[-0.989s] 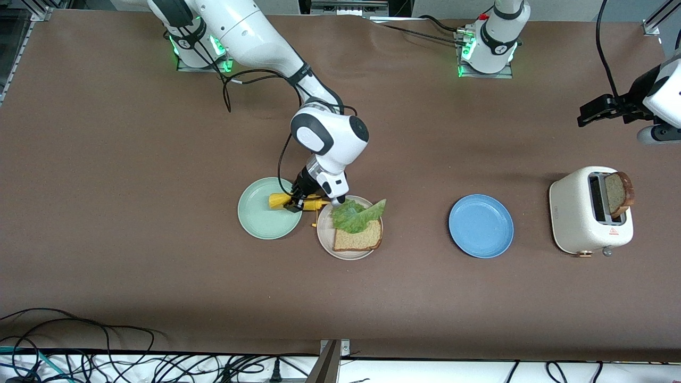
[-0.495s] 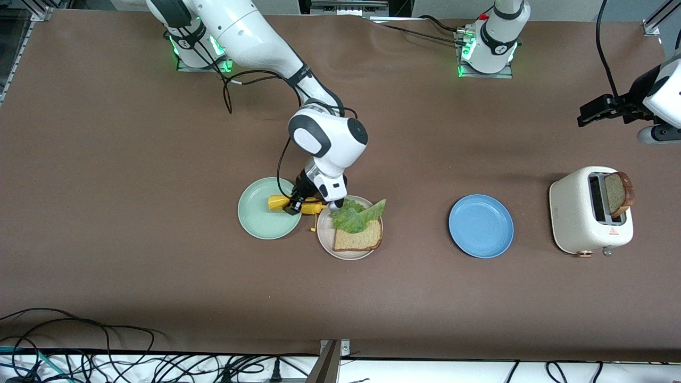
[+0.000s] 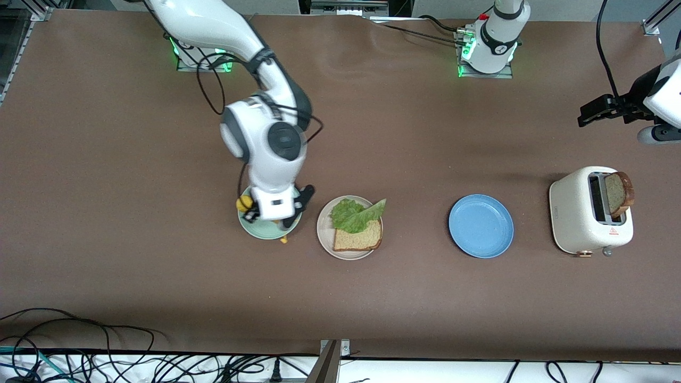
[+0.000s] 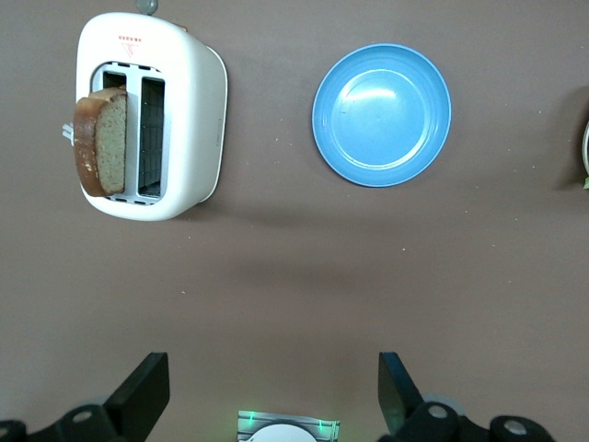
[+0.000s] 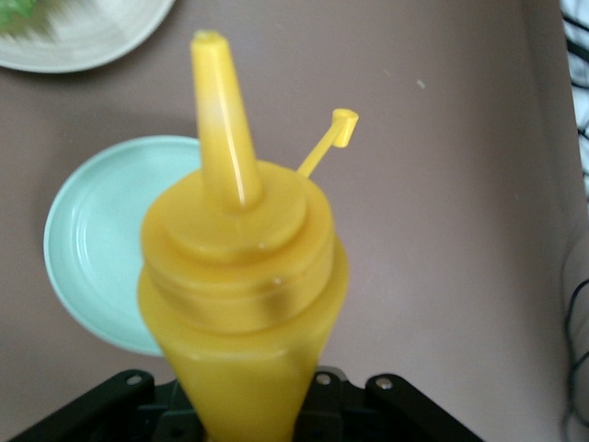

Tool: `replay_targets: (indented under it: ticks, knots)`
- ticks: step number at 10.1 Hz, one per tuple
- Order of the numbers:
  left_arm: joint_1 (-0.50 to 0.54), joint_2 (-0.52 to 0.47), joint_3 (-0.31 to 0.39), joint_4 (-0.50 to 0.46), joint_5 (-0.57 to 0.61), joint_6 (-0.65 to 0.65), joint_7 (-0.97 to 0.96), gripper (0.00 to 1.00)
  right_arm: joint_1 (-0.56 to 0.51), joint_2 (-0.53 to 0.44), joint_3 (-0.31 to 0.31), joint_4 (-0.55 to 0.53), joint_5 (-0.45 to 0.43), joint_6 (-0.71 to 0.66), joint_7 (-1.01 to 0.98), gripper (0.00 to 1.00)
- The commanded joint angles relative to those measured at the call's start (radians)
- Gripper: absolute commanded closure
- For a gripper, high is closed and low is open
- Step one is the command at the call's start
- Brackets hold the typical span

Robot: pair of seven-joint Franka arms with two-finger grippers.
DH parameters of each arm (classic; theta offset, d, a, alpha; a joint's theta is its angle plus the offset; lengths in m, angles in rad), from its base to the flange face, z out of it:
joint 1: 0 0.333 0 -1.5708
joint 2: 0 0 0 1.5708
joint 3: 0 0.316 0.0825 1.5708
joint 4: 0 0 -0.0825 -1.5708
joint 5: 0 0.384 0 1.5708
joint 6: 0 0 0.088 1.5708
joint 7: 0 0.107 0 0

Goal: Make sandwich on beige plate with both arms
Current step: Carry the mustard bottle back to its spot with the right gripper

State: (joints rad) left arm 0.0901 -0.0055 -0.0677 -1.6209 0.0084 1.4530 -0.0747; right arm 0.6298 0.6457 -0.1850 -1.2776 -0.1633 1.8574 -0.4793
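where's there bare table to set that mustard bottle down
Free: the brown table between the beige plate and the blue plate, and the strip nearer the camera. Crowded: the right gripper, holding the mustard bottle, over the mint green plate.

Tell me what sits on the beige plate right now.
On the beige plate lies one toast slice with a lettuce leaf on it, the leaf covering part of the slice. No second slice is on top. What lies under the bread cannot be seen.
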Motion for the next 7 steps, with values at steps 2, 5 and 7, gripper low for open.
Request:
replay_targets:
  ticks: [2,5,7]
  knots:
    - [0.005,0.002,-0.004,0.010,0.036,-0.008,-0.010,0.00,-0.134,-0.228,-0.080,-0.274,0.308,0.052,-0.285,1.00]
    - [0.005,0.002,-0.004,0.010,0.036,-0.008,-0.010,0.00,-0.296,-0.288,-0.126,-0.431,0.635,0.077,-0.658,1.00]
    - [0.005,0.002,-0.004,0.007,0.036,-0.008,-0.010,0.00,-0.398,-0.288,-0.123,-0.501,0.775,0.077,-0.886,1.00]
